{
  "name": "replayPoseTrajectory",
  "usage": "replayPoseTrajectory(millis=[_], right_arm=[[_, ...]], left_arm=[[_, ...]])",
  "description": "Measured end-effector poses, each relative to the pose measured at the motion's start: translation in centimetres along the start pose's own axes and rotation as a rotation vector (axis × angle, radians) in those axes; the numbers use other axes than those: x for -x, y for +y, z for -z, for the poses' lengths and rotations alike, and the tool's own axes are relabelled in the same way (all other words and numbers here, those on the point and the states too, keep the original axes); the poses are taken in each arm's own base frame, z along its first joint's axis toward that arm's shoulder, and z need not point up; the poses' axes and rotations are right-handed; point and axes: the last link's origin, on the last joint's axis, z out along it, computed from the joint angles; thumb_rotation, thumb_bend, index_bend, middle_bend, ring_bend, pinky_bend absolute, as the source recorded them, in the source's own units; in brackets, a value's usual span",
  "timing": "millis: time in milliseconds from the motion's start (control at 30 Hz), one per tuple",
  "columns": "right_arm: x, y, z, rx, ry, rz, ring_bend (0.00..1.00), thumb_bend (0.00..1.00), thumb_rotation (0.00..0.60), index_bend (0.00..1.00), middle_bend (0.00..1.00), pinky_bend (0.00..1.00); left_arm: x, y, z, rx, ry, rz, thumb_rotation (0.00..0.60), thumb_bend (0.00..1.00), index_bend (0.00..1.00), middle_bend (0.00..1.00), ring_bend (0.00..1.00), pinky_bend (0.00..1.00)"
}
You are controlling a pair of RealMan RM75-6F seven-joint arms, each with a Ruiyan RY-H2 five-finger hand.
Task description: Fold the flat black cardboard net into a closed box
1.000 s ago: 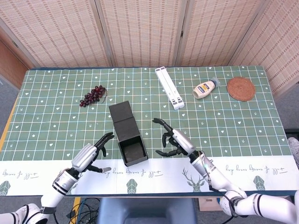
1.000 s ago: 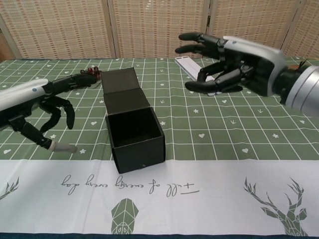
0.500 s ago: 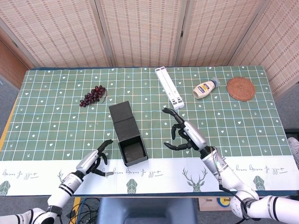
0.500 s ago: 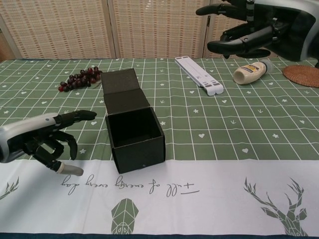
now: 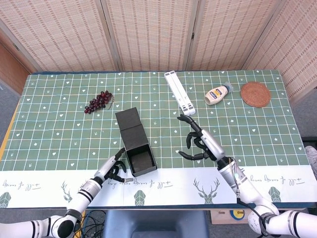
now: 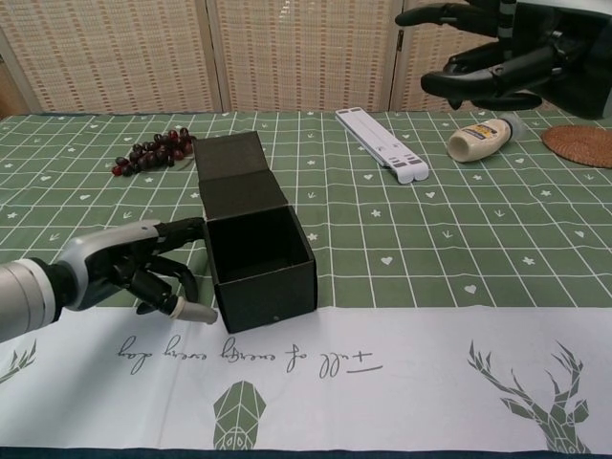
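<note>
Black box [image 5: 136,142] standing near the table's front edge, walls up, lid flap [image 6: 232,156] lying open behind. Left hand [image 6: 129,263] empty, fingers loosely curled just beside its left wall; right hand [image 5: 202,144] raised, empty, fingers spread. Likely risk: a one-sided nudge skidding the light box before the lid closes.

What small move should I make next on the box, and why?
Probably steady the box with the left hand, which sits at its left wall, then bring the right hand in to fold the lid forward. The box stands open, its lid lies flat behind it, and the right hand holds nothing, off to the right.
</note>
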Motion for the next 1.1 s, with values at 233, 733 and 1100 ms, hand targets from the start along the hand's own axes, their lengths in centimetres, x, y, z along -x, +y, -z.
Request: replayPoseTrajectory(millis=[233, 733, 1100], right_arm=[[-0.4, 0.3, 0.3, 0.007, 0.015, -0.019, 0.64, 0.26, 0.600, 0.00, 0.09, 1.00], [-0.9, 0.8, 0.7, 0.015, 0.031, -0.045, 0.64, 0.26, 0.600, 0.00, 0.10, 1.00], [-1.2, 1.3, 0.9, 0.025, 0.042, -0.050, 0.64, 0.26, 0.600, 0.00, 0.11, 1.00]], left_arm=[[0.9, 1.0, -0.7, 0.003, -0.014, 0.038, 0.596, 0.05, 0.00, 0.00, 0.50, 0.82], [2.0, 2.1, -3.1, 0.006, 0.021, 0.064, 0.600, 0.05, 0.00, 0.00, 0.50, 0.82], [2.7, 1.8, -4.0, 0.003, 0.036, 0.097, 0.600, 0.05, 0.00, 0.00, 0.53, 0.82]])
